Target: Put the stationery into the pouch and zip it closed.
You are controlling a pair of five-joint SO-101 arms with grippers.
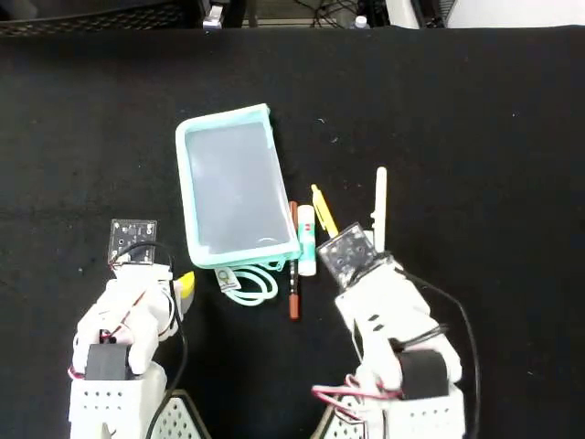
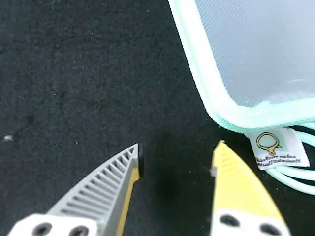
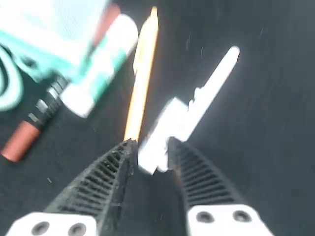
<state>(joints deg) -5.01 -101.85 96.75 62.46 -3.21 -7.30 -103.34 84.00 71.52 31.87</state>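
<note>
The mint-rimmed translucent pouch [image 1: 233, 187] lies flat at the table's middle, its cord loop [image 1: 249, 285] and tag [image 2: 276, 148] at the near corner. To its right lie a red-brown pen [image 1: 293, 270], a white-and-green glue stick [image 1: 306, 240], a yellow pen [image 1: 324, 210] and a white pen [image 1: 380, 201]. My right gripper [image 3: 150, 143] has its fingers around a small white block beside the white pen [image 3: 197, 101]; the yellow pen [image 3: 141, 78] lies just beside it. My left gripper [image 2: 178, 147] stands open over bare cloth next to the pouch corner [image 2: 236, 115], holding nothing.
A black cloth [image 1: 475, 119] covers the whole table. The two arm bases sit at the near edge, left [image 1: 119, 366] and right [image 1: 402, 375]. Wide free room lies on the far side and to both sides of the pouch.
</note>
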